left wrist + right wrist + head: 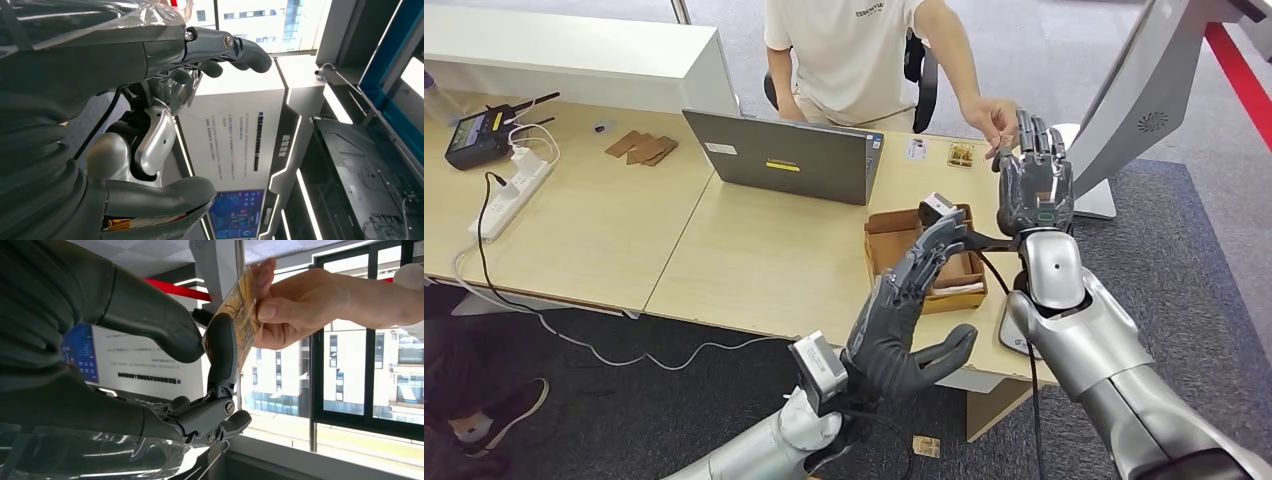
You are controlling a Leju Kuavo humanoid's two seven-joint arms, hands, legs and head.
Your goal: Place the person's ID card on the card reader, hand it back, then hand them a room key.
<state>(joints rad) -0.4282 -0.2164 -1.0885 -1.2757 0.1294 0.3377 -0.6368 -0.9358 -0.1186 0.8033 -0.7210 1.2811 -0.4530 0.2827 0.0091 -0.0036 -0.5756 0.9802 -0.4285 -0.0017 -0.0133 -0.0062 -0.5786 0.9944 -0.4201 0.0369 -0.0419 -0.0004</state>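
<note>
Sitting left on the light wooden tabletop (754, 250), a grey laptop (789, 158) faces the seated person in a cream T-shirt (849, 55). Nearer, the dark left hand (904, 320) hangs spread wide, holding nothing, beside a brown cardboard box (886, 240). Far right, the right hand (1032, 178) pinches a yellowish patterned card (240, 315) that the person's hand (295, 307) also grips.

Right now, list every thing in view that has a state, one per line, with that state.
card: pinched by the right hand, the person's hand on its far end
right hand: raised, pinches the card
person's hand: grips the card
left hand: raised, fingers spread, holds nothing
laptop: open, facing the person
cardboard box: open on the table
</note>
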